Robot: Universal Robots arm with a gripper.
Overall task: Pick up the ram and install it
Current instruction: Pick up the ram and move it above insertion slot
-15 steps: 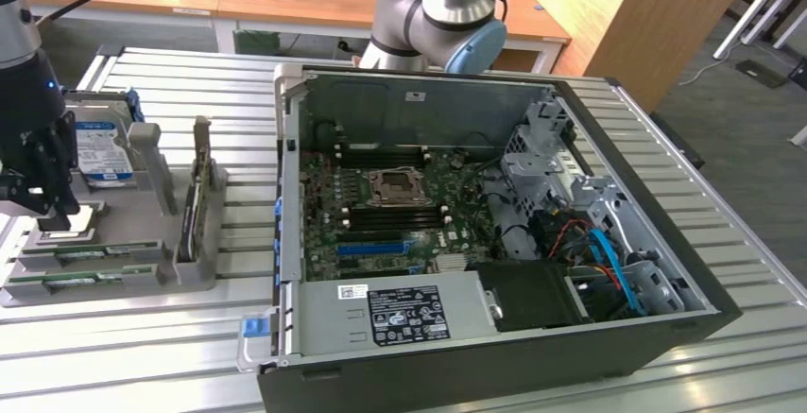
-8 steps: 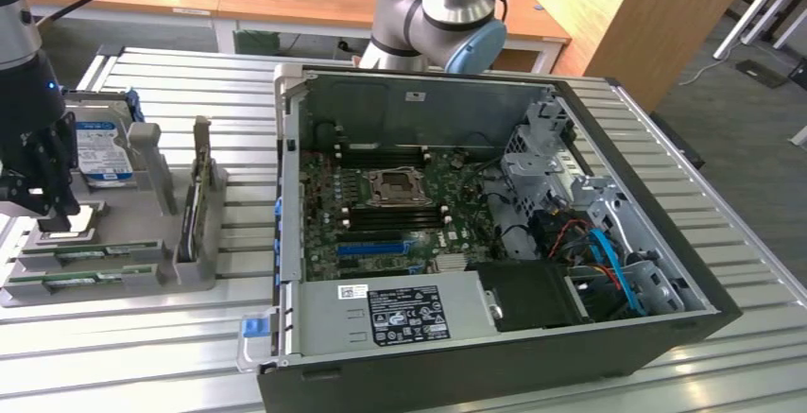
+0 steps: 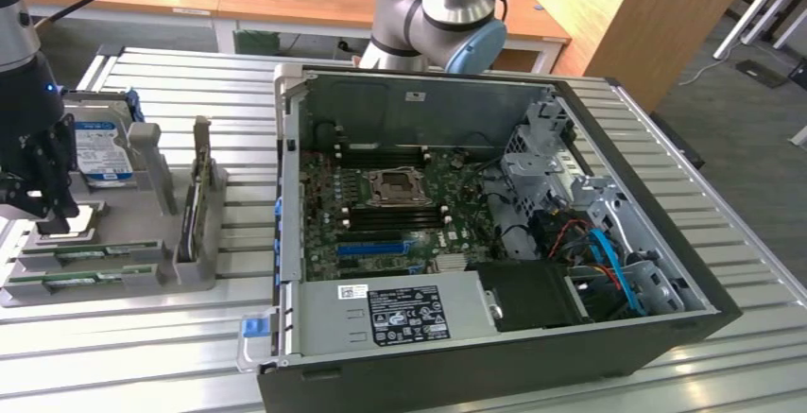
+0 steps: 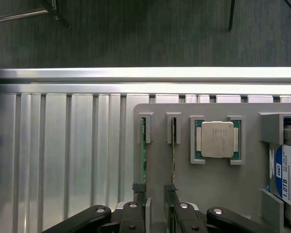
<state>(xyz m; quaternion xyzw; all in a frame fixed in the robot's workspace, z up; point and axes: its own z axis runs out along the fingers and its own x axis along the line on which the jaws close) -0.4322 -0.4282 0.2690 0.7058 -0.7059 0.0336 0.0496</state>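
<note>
Gripper point(image 4: 154, 191) points straight down, partly open and empty, just above the ram point(image 4: 143, 155).

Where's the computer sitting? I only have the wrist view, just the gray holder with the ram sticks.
Observer: The open computer case lies on the slatted table, to the exterior view's right of the gray holder.
Operator: Is the motherboard exposed?
Observer: Yes, the motherboard faces up, with long black slots beside its central socket.
Operator: Anything else on the holder?
Observer: A thin board stands on edge along its case-side edge.
</note>
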